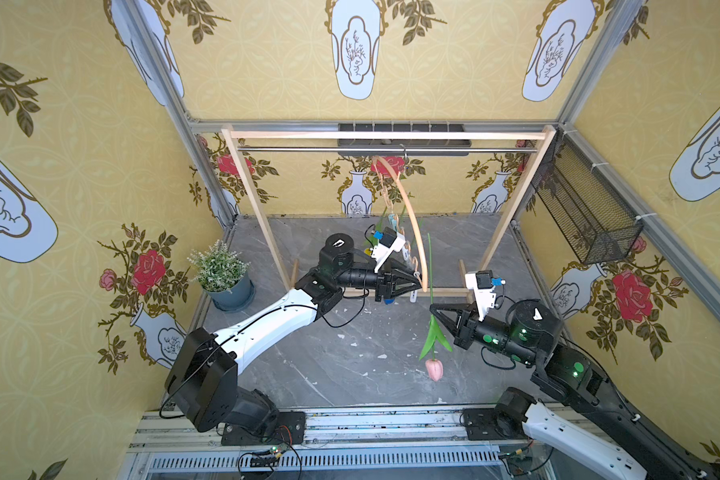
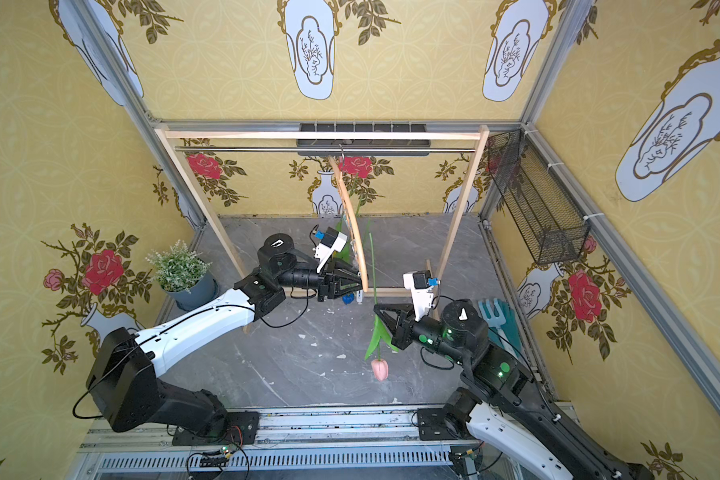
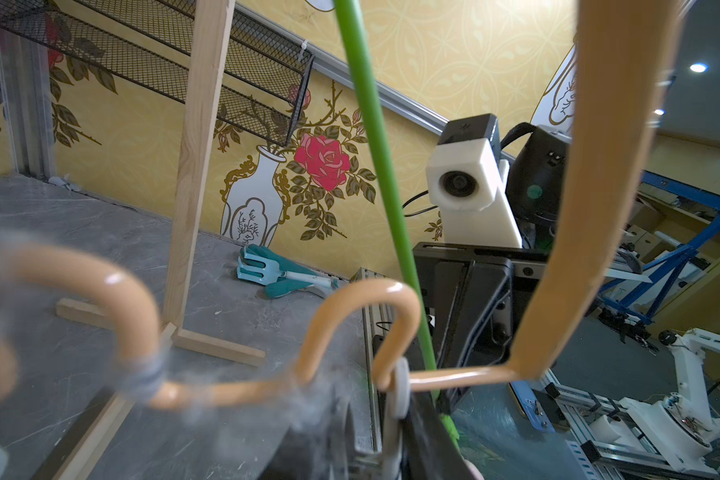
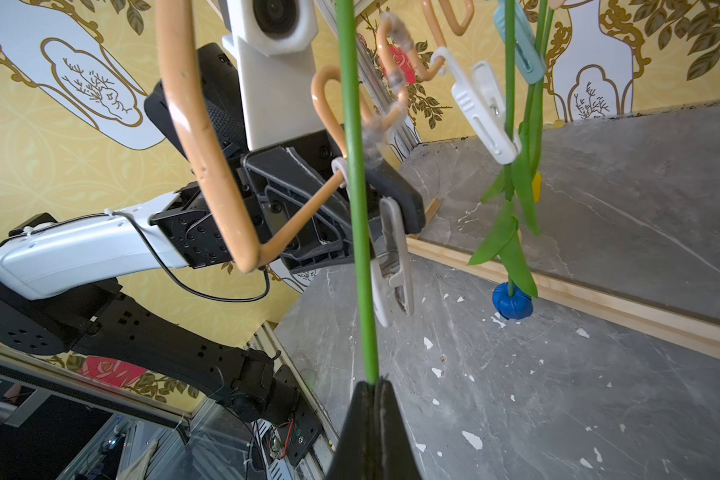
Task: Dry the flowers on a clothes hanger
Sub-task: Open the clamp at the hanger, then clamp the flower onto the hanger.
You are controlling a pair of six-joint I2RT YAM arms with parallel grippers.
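A pink tulip [image 1: 434, 369] hangs head down above the grey counter [image 1: 350, 365]. Its long green stem is pinched in the right jaws, pressed together on it just above the leaves at the tip of the right arm [image 1: 512, 332]. From there the stem rises to the low end of the clothes hanger [image 1: 411, 214], where a white clip [image 4: 391, 257] dangles from the wavy lower bar. The clip's mouth lies just beside the stem, not around it.

The left arm [image 1: 267, 320] reaches in from the opposite side. The left jaws sit on either side of that clip's upper half, and no view shows whether they are squeezing it.

The hanger hangs by its metal hook from the steel rail [image 1: 308, 148] of a wooden rack [image 1: 246, 183]. It is turned nearly edge-on in both top views, with its arch tilted toward the arms.

Farther along the bar, two more clips [image 4: 483, 108], one white and one pale blue, hold green stems. A blue tulip [image 4: 512, 301] hangs head down beneath them, and a sliver of yellow shows behind the leaves.

A potted plant [image 1: 221, 270] stands at the counter's left edge and a black mesh basket [image 1: 587, 216] is fixed to the right wall. A garden fork and teal gloves [image 2: 495, 320] lie below the basket.
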